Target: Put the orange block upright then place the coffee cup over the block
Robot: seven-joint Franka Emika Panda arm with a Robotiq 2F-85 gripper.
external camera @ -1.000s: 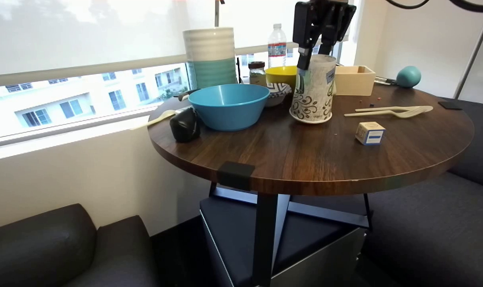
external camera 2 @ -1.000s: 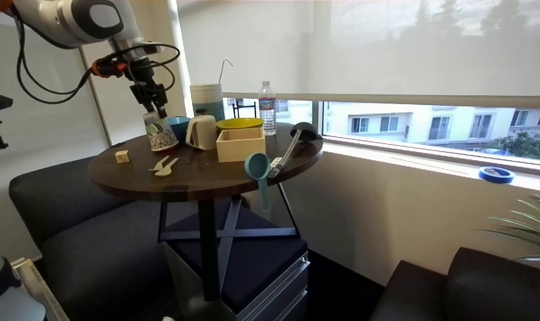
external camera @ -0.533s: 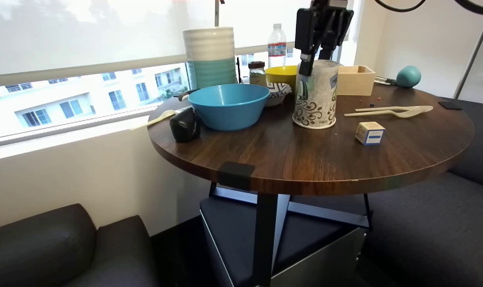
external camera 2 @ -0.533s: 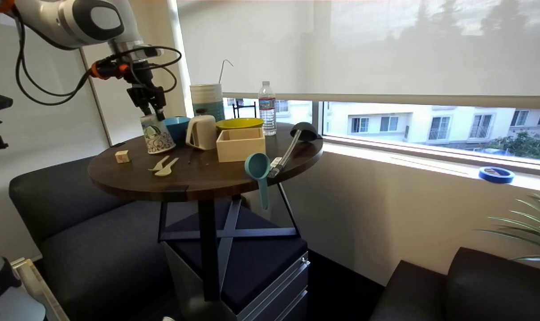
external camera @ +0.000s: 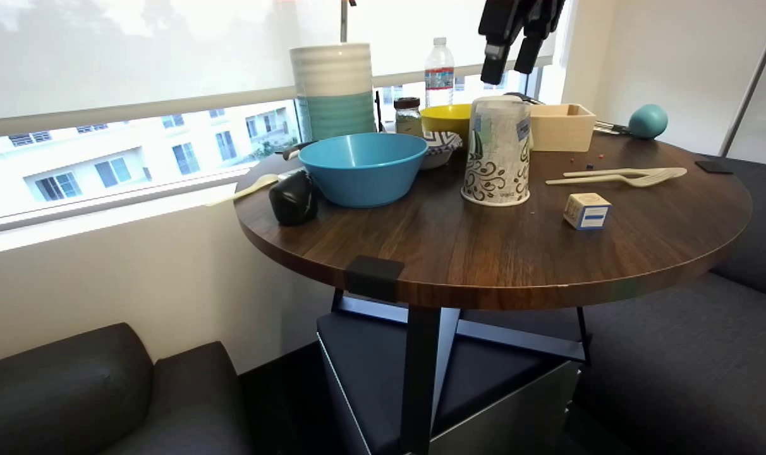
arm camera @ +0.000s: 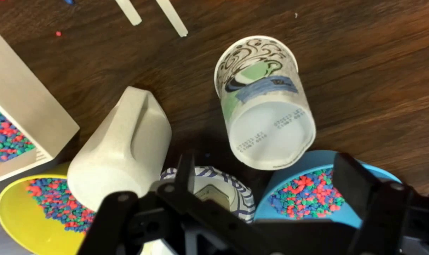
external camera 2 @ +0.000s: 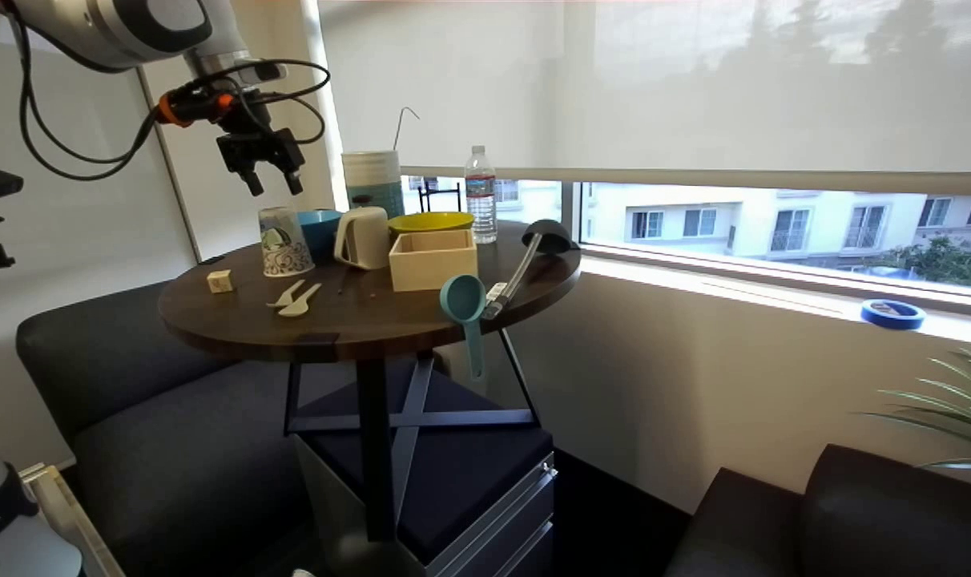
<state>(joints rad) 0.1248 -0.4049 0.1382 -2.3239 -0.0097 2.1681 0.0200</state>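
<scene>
our gripper [external camera: 507, 76] hangs above the coffee cup [external camera: 497, 155], fingers spread and gripping nothing; the cup stands mouth-down on the table [external camera: 421, 243]. we see no orange block and judge it hidden underneath, so placing looks finished: next we should only rise clear.

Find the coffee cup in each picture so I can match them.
In an exterior view: coffee cup, right of centre.
In an exterior view: coffee cup, left of centre.
In the wrist view: coffee cup, right of centre.
Shared landmark: blue bowl, in all three.
</scene>
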